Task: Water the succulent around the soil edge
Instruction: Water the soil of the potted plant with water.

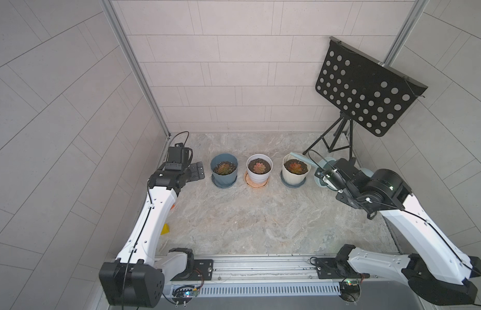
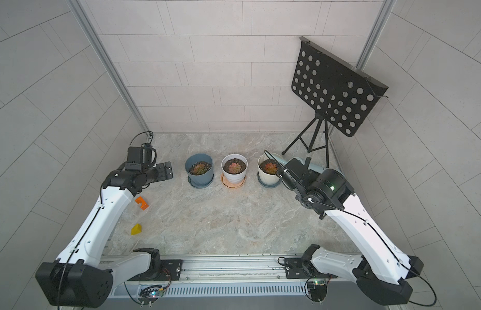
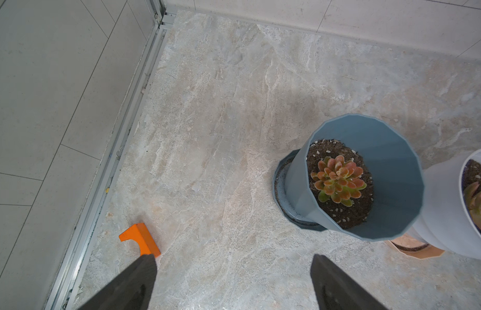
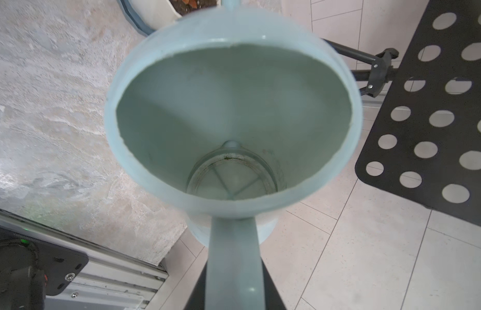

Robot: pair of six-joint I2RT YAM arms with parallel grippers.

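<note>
Watering can (image 4: 180, 94), handle clamped by right gripper (image 4: 234, 292), spout (image 1: 304, 159) over cream pot (image 1: 295, 177): tip gently along its soil edge (image 1: 290, 163), sparing the succulent (image 1: 295, 167); left gripper (image 3: 234, 259) wide open, empty.

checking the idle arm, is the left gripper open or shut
The left gripper is open: its fingers stand wide apart, only bare table between them.

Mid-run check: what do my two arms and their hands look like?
Left arm and right arm: white shells, black joints and bases, thin black cables running along them. Left hand: flat, black, tapered fingers. Right hand: black too. A green light shows on the right arm's joint.
</note>
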